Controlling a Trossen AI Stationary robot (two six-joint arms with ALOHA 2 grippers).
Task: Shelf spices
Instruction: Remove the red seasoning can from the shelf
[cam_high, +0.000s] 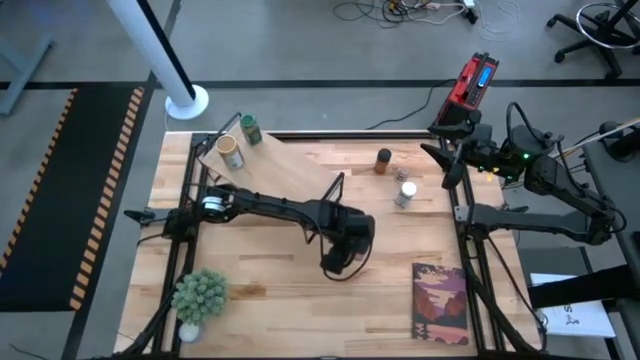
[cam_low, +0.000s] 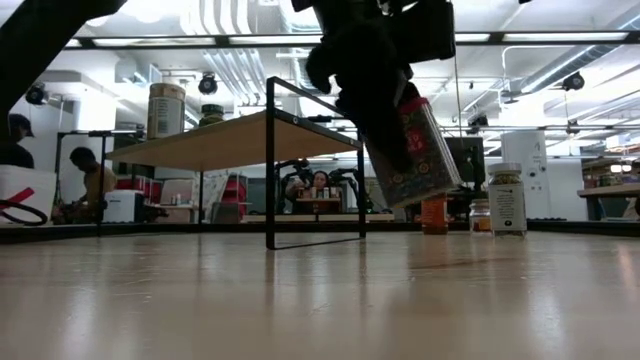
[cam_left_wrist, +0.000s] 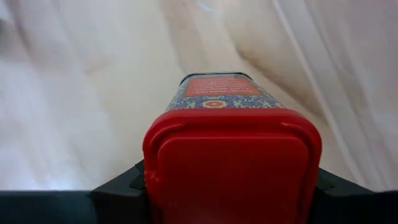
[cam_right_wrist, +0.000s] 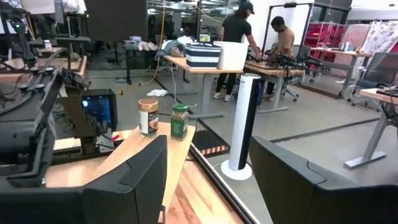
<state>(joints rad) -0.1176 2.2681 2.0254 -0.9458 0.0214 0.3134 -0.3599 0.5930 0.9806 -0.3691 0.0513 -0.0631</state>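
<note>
My left gripper (cam_high: 343, 250) hangs over the middle of the table, shut on the red boxy tin (cam_low: 418, 150), right of the shelf's black frame (cam_low: 270, 160). The shelf (cam_high: 275, 170) is a slanted pale plank. At its far left end stand the tan-topped jar (cam_high: 231, 152) and the green-lidded jar (cam_high: 250, 130). On the table to the right stand the dark-lidded brown jar (cam_high: 383, 160), the white-lidded jar (cam_high: 405, 194) and a small silvery-topped jar (cam_high: 402, 176). My right gripper (cam_right_wrist: 211, 180) waits open at the table's far right edge. My left gripper pinches the red tin between its two fingers (cam_left_wrist: 118, 183) at the red lid end (cam_left_wrist: 233, 158), one finger on each side. It comes from above. The tin hangs below it, tilted, its patterned body (cam_left_wrist: 214, 93) pointing down and clear of the tabletop.
A book (cam_high: 440, 300) lies at the near right of the table and a potted plant (cam_high: 200, 295) stands at the near left. The tabletop (cam_low: 300, 300) under and in front of the shelf is bare wood. People work at benches in the room behind.
</note>
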